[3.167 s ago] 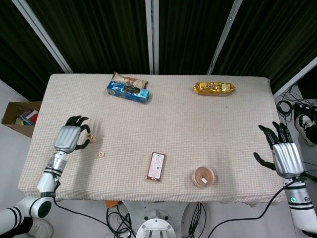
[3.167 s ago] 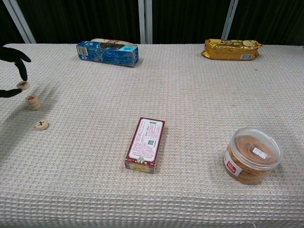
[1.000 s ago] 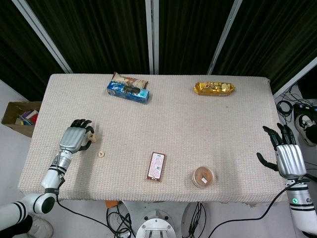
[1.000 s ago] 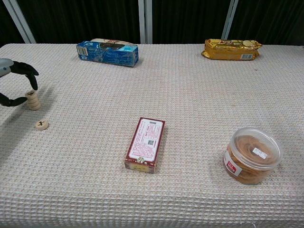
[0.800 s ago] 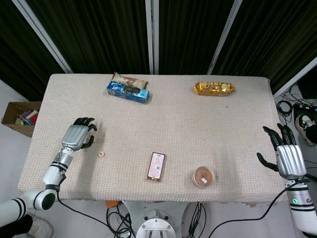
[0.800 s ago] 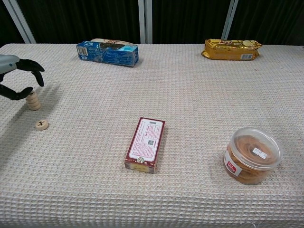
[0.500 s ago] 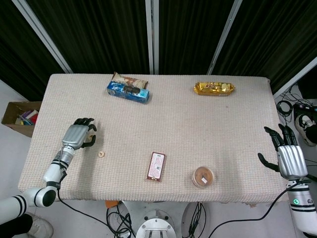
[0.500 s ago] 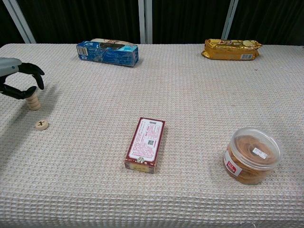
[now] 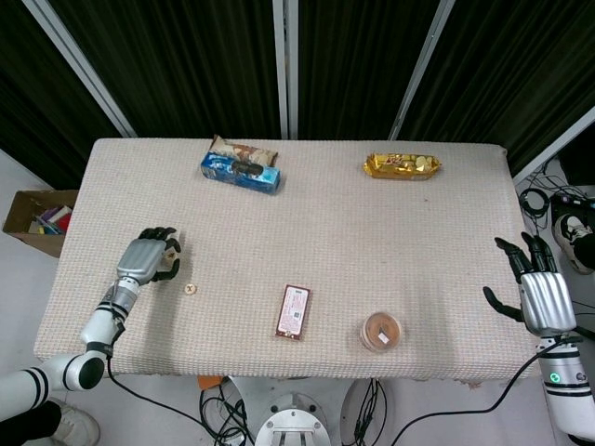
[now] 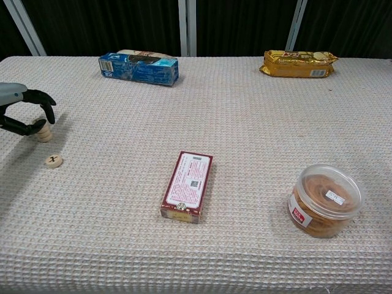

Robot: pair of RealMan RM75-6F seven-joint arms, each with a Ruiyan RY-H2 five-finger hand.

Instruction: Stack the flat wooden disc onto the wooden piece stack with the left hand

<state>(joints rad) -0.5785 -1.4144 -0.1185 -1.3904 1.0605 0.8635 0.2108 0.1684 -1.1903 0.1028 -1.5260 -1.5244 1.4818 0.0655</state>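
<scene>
A short stack of wooden discs stands near the table's left edge. My left hand hovers right at it, dark fingers curled over its top and thumb crossing its left side, with nothing held between them. In the head view the left hand covers most of the stack. A single flat wooden disc with a dark mark lies loose just in front of the stack, also seen as the disc to the right of the hand. My right hand hangs off the table's right edge, fingers spread and empty.
A blue snack packet and a gold packet lie along the far edge. A red box sits mid-table, and a round clear tub front right. A cardboard box stands on the floor to the left.
The left hand brought a disc onto the stack and let it go. Since then it has sunk and drawn back slightly, fingers curling in over the stack. The right hand has barely moved.
</scene>
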